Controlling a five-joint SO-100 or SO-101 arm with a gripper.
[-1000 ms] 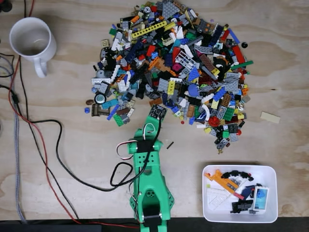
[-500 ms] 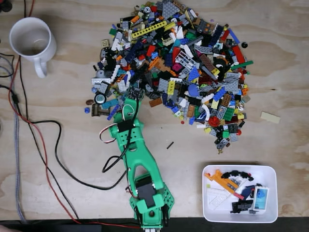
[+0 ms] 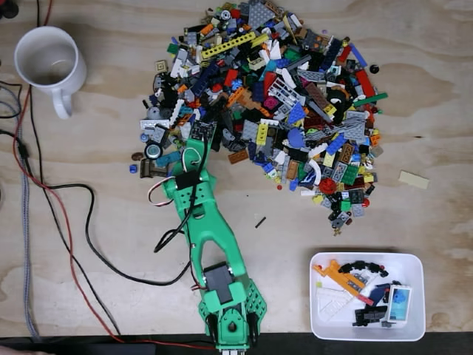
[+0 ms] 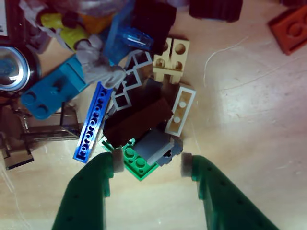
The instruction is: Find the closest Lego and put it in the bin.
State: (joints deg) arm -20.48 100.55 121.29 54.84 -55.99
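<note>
The pincer hangs spread open over the near edge of the brick pile, its tips straddling a green brick and a grey piece, so the reach is underway; next it likely lowers and closes, then carries right to the white bin.

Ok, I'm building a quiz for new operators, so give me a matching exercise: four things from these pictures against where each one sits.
Things:
1. mug
2. bin
3. green brick
4. long blue beam

Places:
A. lower right of the fixed view
B. between the gripper fingertips in the wrist view
C. upper left of the fixed view
D. left of the brown brick in the wrist view

Pairs: 1-C, 2-A, 3-B, 4-D
</note>
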